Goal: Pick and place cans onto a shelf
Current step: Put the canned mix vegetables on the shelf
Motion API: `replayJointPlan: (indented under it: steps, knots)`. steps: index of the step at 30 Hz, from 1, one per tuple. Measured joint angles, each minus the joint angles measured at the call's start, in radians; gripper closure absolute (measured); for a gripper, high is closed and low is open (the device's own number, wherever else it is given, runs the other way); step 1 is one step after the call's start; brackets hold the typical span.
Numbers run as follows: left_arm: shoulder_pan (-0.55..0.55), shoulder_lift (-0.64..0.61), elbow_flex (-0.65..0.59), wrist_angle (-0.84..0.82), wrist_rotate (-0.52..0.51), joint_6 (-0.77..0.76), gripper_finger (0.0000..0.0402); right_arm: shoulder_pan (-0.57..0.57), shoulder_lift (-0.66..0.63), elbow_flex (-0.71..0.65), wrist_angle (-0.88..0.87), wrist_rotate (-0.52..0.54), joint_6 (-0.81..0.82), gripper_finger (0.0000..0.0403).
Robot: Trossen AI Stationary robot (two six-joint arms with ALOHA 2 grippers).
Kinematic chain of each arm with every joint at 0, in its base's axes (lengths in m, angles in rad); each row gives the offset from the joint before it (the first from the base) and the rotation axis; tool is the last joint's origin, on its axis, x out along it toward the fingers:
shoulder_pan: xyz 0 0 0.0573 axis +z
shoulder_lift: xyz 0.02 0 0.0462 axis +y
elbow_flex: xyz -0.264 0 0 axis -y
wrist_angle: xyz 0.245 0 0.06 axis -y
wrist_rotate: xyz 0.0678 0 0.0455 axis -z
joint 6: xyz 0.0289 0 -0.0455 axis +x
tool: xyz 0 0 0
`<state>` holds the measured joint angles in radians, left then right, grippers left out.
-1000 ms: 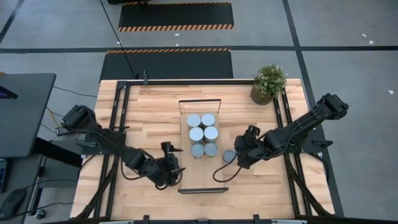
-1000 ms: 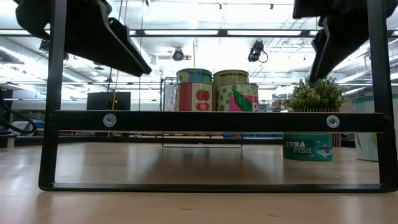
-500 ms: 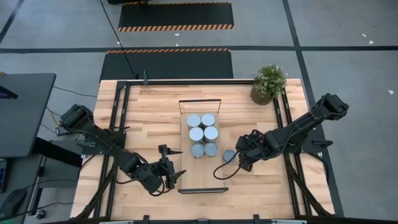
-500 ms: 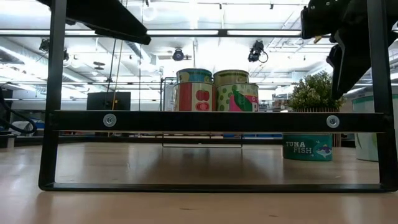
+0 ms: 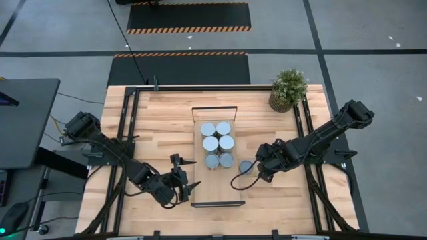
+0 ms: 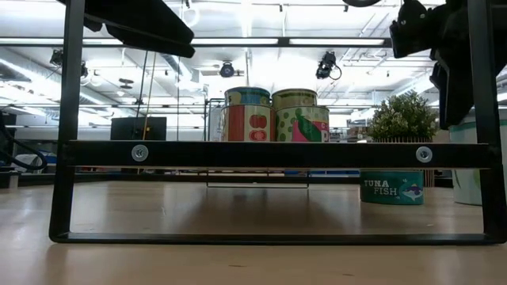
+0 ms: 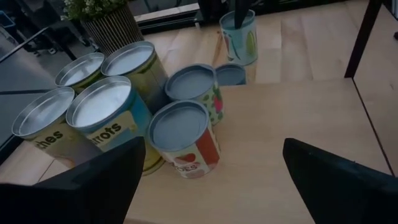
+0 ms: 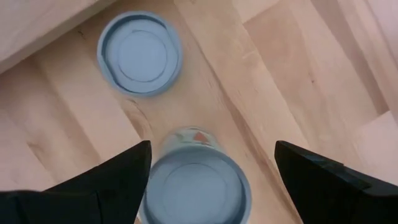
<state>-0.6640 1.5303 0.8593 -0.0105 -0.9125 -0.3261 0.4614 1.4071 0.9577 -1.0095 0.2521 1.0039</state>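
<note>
The shelf (image 5: 215, 179) lies along the table's middle, with six cans (image 5: 211, 143) standing on its far half in two rows; they also show in the left wrist view (image 7: 183, 137). A low tuna tin (image 5: 246, 166) stands on the table just right of the shelf. A taller can (image 8: 196, 186) stands on the table beside it. My right gripper (image 5: 257, 171) is open above this can, a finger on either side, apart from it as far as shows. My left gripper (image 5: 192, 173) is open and empty at the shelf's near left side.
A potted plant (image 5: 288, 90) stands at the table's far right corner. Black frames (image 6: 277, 154) close the shelf's two ends. Black rails (image 5: 127, 133) run along the table's left and right sides. Bare wood lies left of the shelf and along the near edge.
My left gripper has risen. My right gripper has shifted a little toward the table's right edge and come lower over the cans beside the shelf. The cans have kept still.
</note>
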Motion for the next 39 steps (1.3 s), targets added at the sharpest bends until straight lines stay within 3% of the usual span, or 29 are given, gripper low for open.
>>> replayJointPlan:
  steps: [12, 23, 32, 39]
  knots:
    - [0.000, 0.001, 0.000, 0.000, 0.000, -0.004, 0.0015, 0.000, 0.000, -0.002, -0.001, -0.042, 0.044, 0.0055]
    - [0.000, 0.001, 0.000, 0.000, 0.000, -0.004, 0.0015, 0.000, 0.000, -0.120, 0.064, -0.123, 0.087, 0.0055]
    - [0.000, 0.001, 0.000, 0.000, 0.000, -0.004, 0.0015, 0.000, 0.000, -0.136, 0.074, -0.170, 0.101, 0.0057]
    - [0.000, 0.001, 0.000, 0.000, 0.000, -0.004, 0.0015, 0.000, 0.000, -0.135, 0.106, -0.165, 0.099, 0.0107]
